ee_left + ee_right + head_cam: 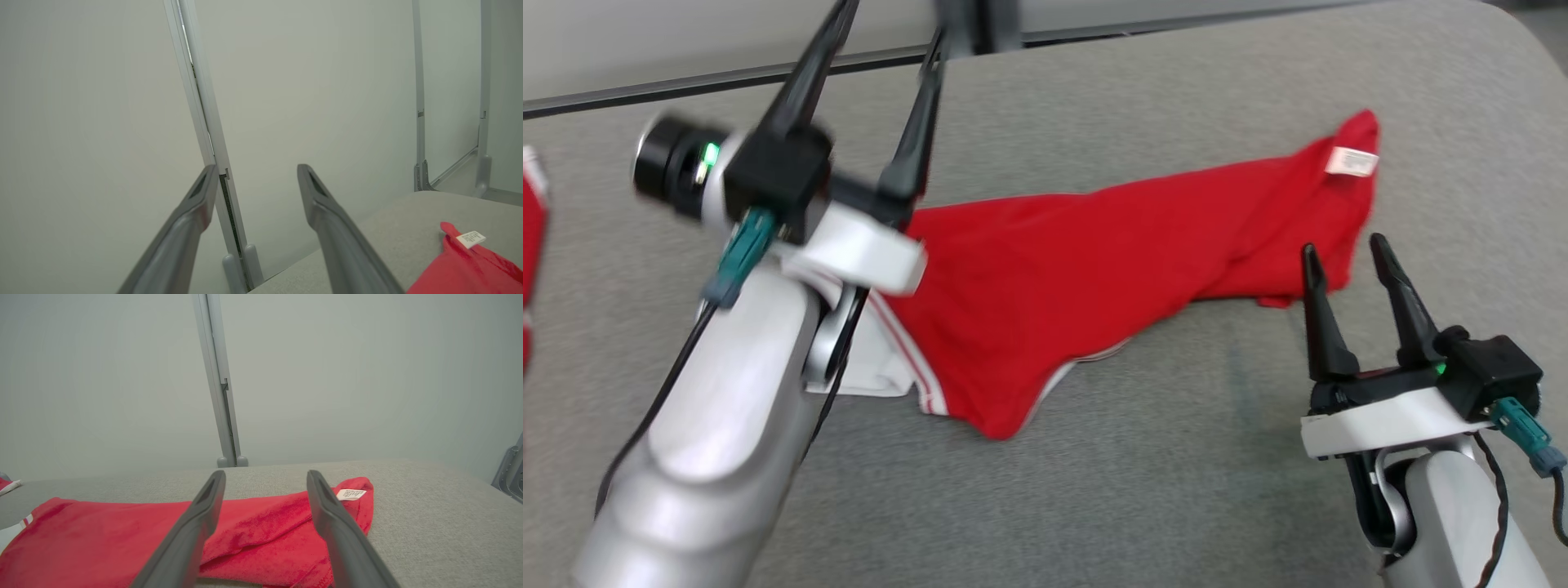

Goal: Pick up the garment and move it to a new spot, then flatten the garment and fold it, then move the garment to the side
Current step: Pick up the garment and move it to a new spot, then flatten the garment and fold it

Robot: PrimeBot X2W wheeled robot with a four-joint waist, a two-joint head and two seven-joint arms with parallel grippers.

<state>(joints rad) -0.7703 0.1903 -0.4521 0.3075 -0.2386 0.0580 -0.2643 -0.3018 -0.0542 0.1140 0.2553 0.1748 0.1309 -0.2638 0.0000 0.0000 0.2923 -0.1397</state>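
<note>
Item: red garment [1094,261]. Probably soft, light and limp. Lies rumpled on the grey bench [1176,490], just ahead of the right pincer [1343,245], beside the left pincer [256,169]. Both pincers released, empty. Suggested hold: pinch the trimmed edge or the corner by the label [1352,162].

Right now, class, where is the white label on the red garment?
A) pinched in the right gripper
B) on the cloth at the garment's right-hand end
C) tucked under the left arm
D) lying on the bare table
B: the white label sits on the cloth at the right-hand tip of the red garment, which lies loose on the grey table.
</note>
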